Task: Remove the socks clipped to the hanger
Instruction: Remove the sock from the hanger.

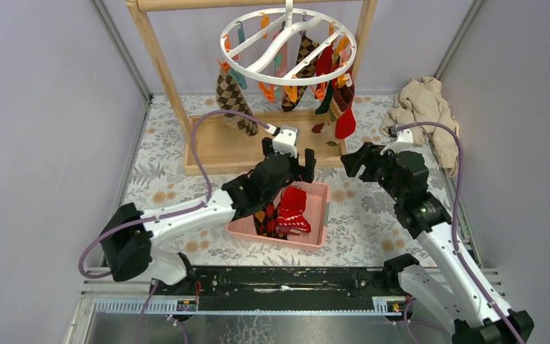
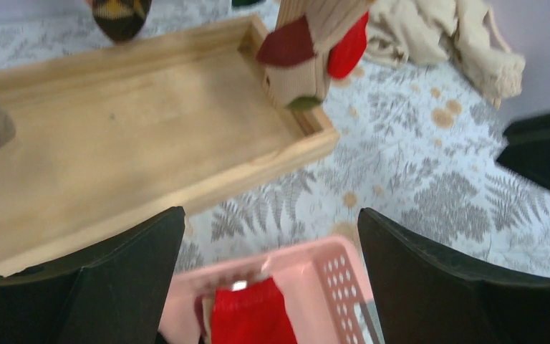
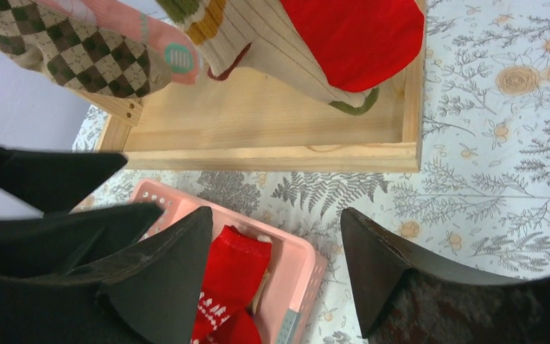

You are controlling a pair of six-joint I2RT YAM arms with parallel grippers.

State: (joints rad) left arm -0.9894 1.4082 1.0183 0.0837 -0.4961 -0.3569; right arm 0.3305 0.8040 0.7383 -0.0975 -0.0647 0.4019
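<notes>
My left gripper hangs over the far edge of the pink basket, its claw spread wide and empty. My right gripper waits just to the right of the basket, also spread, and as far as I can see it holds nothing. Most socks hang clipped on the hanger above and beyond the basket, and a few red and argyle ones lie inside it.

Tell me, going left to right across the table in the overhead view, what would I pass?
Black base of the left robot arm → pink plastic basket → right gripper, jaws open → crumpled beige cloth heap.
</notes>
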